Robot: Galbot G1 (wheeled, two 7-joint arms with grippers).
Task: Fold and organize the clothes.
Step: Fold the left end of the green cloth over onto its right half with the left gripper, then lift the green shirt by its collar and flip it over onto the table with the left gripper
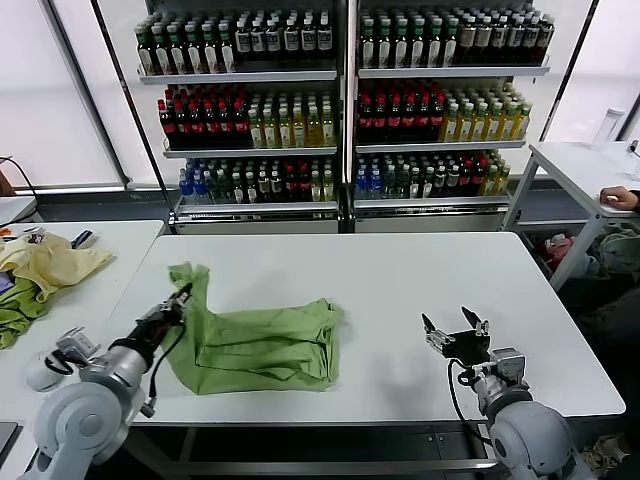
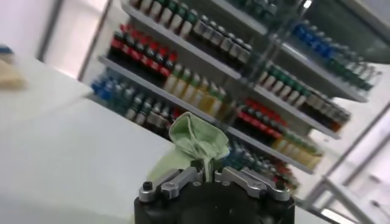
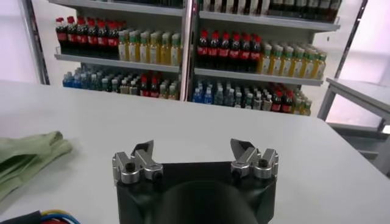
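Observation:
The light green polo shirt point(image 1: 262, 345) lies crumpled on the white table point(image 1: 400, 280), left of centre. No collar or print shows. My left gripper point(image 1: 183, 296) is shut on the shirt's left edge and holds a fold of it raised above the table; the pinched cloth point(image 2: 198, 143) stands up between the jaws in the left wrist view. My right gripper point(image 1: 455, 325) is open and empty, low over the table at the front right, well apart from the shirt. The shirt's edge point(image 3: 27, 155) shows at the left of the right wrist view.
A pale yellow garment point(image 1: 50, 262) and a darker green cloth point(image 1: 15, 310) lie on a second table at the left. Drink coolers full of bottles point(image 1: 340, 100) stand behind. Another white table point(image 1: 580, 165) is at the back right, with a person's arm on it.

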